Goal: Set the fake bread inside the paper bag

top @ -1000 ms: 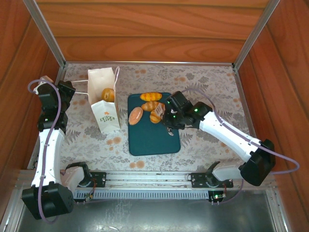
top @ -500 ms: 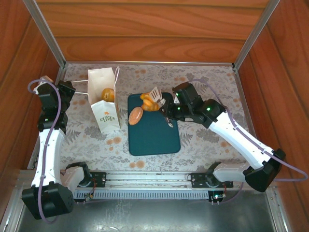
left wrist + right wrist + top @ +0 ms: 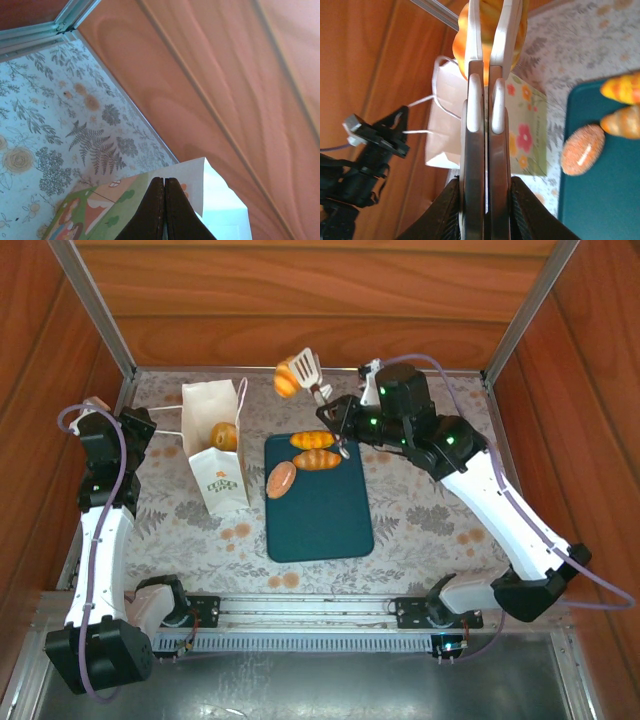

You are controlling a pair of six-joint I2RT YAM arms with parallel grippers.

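One teal tray [image 3: 320,525] holds three rolls [image 3: 317,460] at its 12 o'clock end. At its 9 o'clock stands the paper bag [image 3: 215,475] with another roll [image 3: 224,436] inside. Your right gripper [image 3: 484,186] clamps tongs [image 3: 309,367], which pinch a raised roll [image 3: 286,379] past the tray's 12 o'clock edge. Your left gripper [image 3: 164,183] has its fingers pressed together on the bag's cord handle.
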